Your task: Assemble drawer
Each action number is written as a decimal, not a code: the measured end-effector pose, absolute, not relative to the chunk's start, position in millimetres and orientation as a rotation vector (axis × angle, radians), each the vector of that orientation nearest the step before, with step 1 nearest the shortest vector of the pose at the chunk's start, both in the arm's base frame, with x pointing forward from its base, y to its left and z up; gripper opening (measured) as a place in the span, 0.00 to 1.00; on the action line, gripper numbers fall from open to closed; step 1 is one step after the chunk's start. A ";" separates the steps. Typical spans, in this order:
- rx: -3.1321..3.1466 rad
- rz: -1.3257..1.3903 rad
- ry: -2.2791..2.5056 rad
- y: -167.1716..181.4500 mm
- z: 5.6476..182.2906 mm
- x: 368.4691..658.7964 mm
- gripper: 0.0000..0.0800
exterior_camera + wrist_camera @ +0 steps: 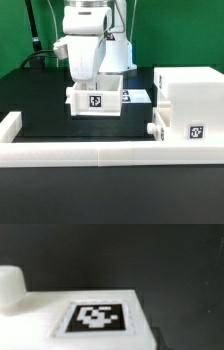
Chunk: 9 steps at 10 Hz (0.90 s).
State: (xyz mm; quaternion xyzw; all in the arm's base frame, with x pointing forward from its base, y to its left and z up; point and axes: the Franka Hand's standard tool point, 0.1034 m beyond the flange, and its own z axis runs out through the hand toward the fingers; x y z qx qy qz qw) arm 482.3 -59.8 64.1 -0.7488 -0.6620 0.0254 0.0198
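The white arm comes down from the top centre of the exterior view, and its hand [86, 78] reaches into the open top of a small white drawer box [110, 96] just left of the frame's centre. The fingertips are hidden by the box's walls, but the hand is clenched on the box. The drawer box hangs from the hand above the black bench [40, 105], and its front face carries 1 square black-and-white tag [96, 100]. At centre right stands a larger white cabinet shell [190, 95], apart from the drawer box, with 1 tag [196, 131] low on its front and a small rounded stub [153, 130] on its side toward the frame's centre. Between the 2 parts and a little behind them, the marker board [136, 97] lies flat on the bench. A low white border wall [100, 152] runs across the lower part of the frame and turns back along the left edge. The wrist view shows a flat white panel [40, 303] bearing a blurred tag [97, 315], with dark bench [120, 252] beyond it and a pale rounded shape [10, 286] touching the panel's edge.
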 end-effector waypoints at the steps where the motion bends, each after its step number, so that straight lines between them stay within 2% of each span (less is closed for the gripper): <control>1: -2.312 0.077 -2.062 -55.9 66.3 493.6 0.06; 4: -2.279 0.063 -2.089 -41.2 68.5 521.9 0.06; 9: -2.276 0.051 -2.103 -45.3 62.4 516.0 0.06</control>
